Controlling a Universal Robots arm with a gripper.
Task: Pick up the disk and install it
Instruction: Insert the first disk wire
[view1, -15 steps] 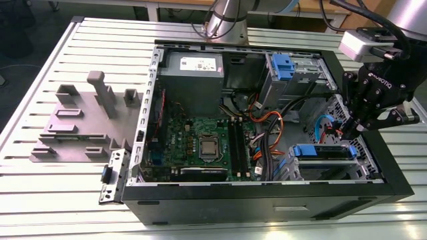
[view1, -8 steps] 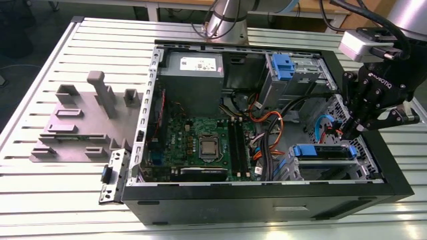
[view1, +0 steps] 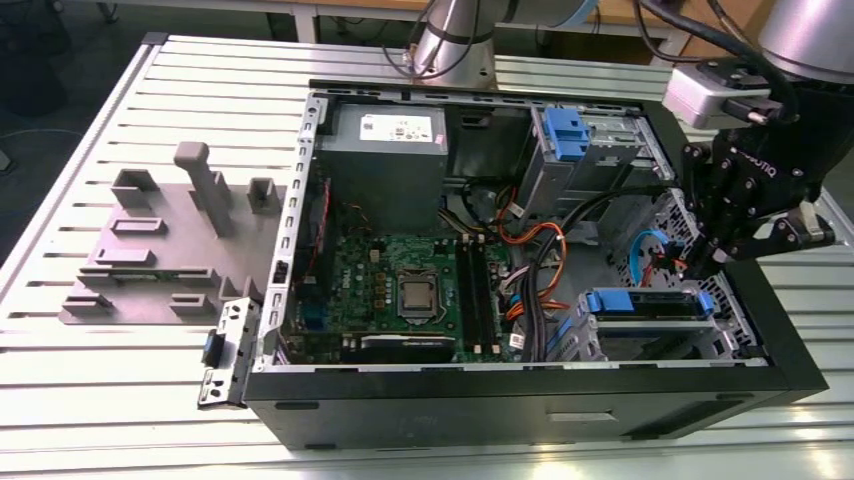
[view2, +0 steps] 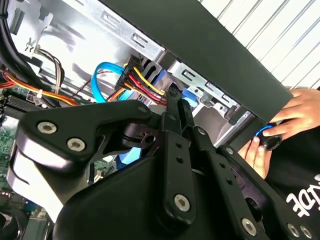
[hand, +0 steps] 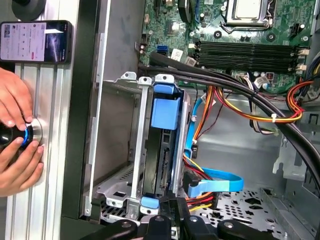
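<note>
The disk (view1: 650, 301) sits in the drive cage at the front corner of the open computer case (view1: 534, 385), on the exterior view's right, with its blue bracket showing. In the first wrist view the disk (hand: 162, 150) stands edge-on between the cage's metal rails, with a blue tab over its end. My gripper (view1: 695, 270) hangs just behind that cage, inside the case and close to the side wall. Its black fingers (view2: 171, 107) lie together and look shut, with nothing between them. The gripper (hand: 174, 209) is a short way from the disk's cable end and is not touching it.
Orange, red and blue cables (hand: 215, 182) crowd the space beside the cage. A second blue-tabbed bay (view1: 567, 135), a grey power supply (view1: 387, 150) and the motherboard (view1: 400, 290) fill the case. A person's hands (hand: 15, 130) rest on a knob outside the wall, near a phone (hand: 35, 41). A grey fixture block (view1: 160, 240) lies on the table.
</note>
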